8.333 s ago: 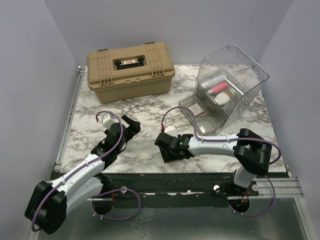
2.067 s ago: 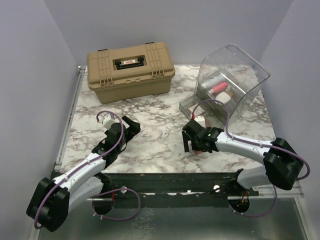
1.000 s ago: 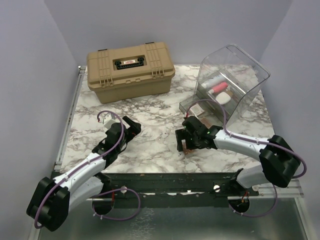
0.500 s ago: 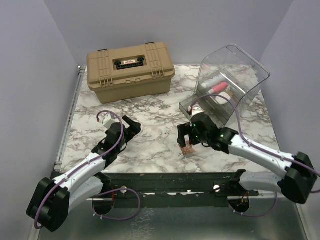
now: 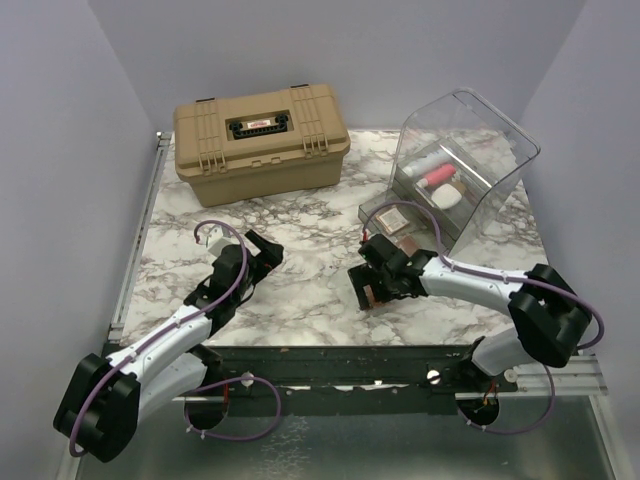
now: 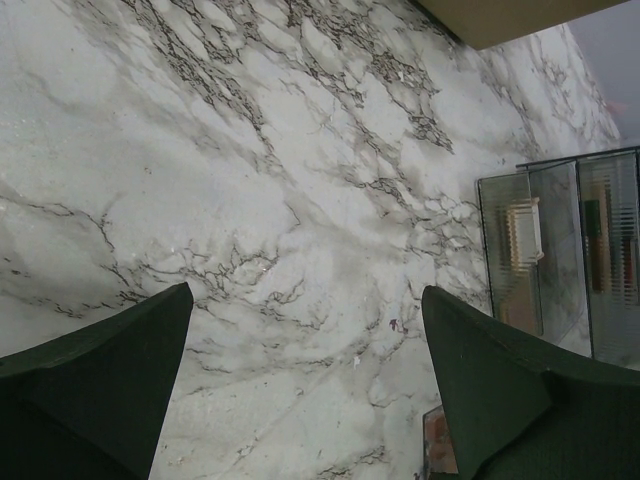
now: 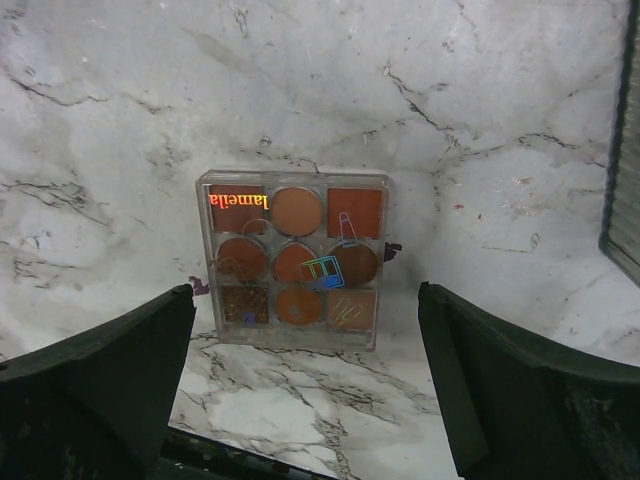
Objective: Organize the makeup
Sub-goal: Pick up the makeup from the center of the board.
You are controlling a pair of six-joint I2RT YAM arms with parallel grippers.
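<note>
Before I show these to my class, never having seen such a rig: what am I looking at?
Two robot arms, each ending in a two-finger gripper. The wide picture looks down from above and behind them; the others come from wrist cameras, so the dark shapes are fingers. On the marble table: a tan case, a clear bin holding makeup, and an eyeshadow palette lying flat before the open right gripper. The left gripper is open too; nothing is held.

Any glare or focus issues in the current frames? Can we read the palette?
Right wrist: eyeshadow palette sharp, brand lettering legible, rainbow glints on its clear lid; end effector fingers dark and soft. Left wrist: marble tabletop crisp, clear bin shows striped reflections. Top external: even light, soft shadows, mild sheen on the bin's walls.
</note>
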